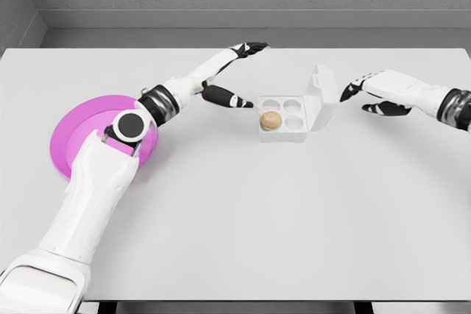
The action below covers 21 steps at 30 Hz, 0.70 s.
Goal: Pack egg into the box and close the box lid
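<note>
Egg (271,120): sits in the near-left cup of the box, brown, seated low in its well and clear of both hands.
Box (282,131): white carton with 4 cups in a 2 by 2 grid, on the table right of centre; 3 cups show empty.
Lid (322,91): stands raised on the box's right side, tilted slightly outward, not closed.
Left hand (229,79): reaches across from the picture's left and hangs just left of the box. Fingers are spread and grip nothing; 1 dark finger (227,97) points toward the egg, its tip just beside the box's left edge, the others lifted up and away toward the far side.
Right hand (372,93): comes in from the right and hovers just beside the outer face of the raised lid. Fingers are parted and relaxed, holding nothing; contact with the lid cannot be confirmed.
Plate (70,134): pink, round, at the table's left, partly covered by the left arm; nothing visible on the part that shows.
Table (243,233): white.
Step in hand: judged as the changeover from packing to closing. The egg appears placed; the lid is not yet down.
Next move: the left hand should clear the box's footprint; the right hand needs to press the lid's outer face leftward and down over the hinge.
Risk: pushing too low may slide the light box rather than fold the lid.
</note>
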Motion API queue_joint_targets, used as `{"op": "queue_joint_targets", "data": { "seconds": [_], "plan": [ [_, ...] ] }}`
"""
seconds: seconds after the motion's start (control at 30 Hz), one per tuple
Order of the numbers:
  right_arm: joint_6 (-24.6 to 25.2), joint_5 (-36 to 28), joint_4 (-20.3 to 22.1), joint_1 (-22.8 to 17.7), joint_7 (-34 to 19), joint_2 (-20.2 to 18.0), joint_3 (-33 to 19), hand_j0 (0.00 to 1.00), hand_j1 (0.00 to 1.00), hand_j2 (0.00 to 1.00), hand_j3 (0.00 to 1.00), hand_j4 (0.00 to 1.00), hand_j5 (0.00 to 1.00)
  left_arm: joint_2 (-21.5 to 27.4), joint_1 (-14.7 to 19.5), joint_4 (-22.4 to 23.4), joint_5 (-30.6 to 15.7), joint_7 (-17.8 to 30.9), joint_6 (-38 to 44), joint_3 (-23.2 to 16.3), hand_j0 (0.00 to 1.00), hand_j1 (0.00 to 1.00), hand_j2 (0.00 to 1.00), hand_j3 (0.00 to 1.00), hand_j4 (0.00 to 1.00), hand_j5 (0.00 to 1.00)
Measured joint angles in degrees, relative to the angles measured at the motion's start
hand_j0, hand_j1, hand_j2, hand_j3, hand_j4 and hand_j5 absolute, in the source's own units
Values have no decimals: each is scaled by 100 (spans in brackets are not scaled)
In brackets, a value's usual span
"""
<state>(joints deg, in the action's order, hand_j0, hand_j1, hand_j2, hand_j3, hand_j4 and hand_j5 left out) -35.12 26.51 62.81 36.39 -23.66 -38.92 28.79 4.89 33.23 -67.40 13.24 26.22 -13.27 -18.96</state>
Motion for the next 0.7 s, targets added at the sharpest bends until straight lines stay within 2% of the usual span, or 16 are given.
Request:
{"op": "queue_joint_targets", "data": {
  "seconds": [0.13, 0.23, 0.33, 0.37, 0.47, 0.53, 0.6, 0.7],
  "plan": [
    [1, -20, 224, 9, 0, 16, 33, 62, 62, 62, 62, 62, 62, 584, -431, -835, -260, 0, -28, 280, 100, 100, 100, 100, 100, 100],
    [6, -45, 432, 0, 2, 21, 64, 62, 62, 62, 62, 62, 62, 1375, -976, -1587, -905, 2, -132, 416, 100, 100, 100, 100, 100, 100],
    [3, -54, 679, 0, 4, 21, 109, 62, 62, 62, 62, 62, 62, 2060, -1310, -1996, -1428, 12, -710, 686, 100, 100, 100, 100, 100, 100],
    [2, -58, 758, 0, 5, 21, 118, 62, 62, 62, 62, 62, 62, 2223, -1371, -2061, -1538, 16, -975, 798, 100, 100, 100, 100, 100, 100],
    [1, -61, 1011, 0, 12, 29, 167, 62, 62, 62, 62, 62, 62, 2520, -1986, -2051, -1780, 23, -1714, 1210, 100, 100, 100, 100, 100, 100],
    [1, -63, 1154, 9, 23, 133, 249, 62, 62, 62, 62, 62, 62, 2563, -2004, -1982, -1854, 27, -1940, 1419, 100, 100, 100, 100, 100, 100],
    [3, -71, 1281, 105, 47, 296, 382, 62, 62, 62, 62, 62, 62, 2587, -2188, -1915, -1861, 31, -2059, 1577, 100, 100, 100, 100, 100, 100],
    [3, -82, 1367, 272, 76, 586, 645, 62, 62, 62, 62, 62, 62, 2623, -2277, -1908, -1855, 36, -2137, 1695, 100, 100, 100, 100, 100, 100]
  ]
}}
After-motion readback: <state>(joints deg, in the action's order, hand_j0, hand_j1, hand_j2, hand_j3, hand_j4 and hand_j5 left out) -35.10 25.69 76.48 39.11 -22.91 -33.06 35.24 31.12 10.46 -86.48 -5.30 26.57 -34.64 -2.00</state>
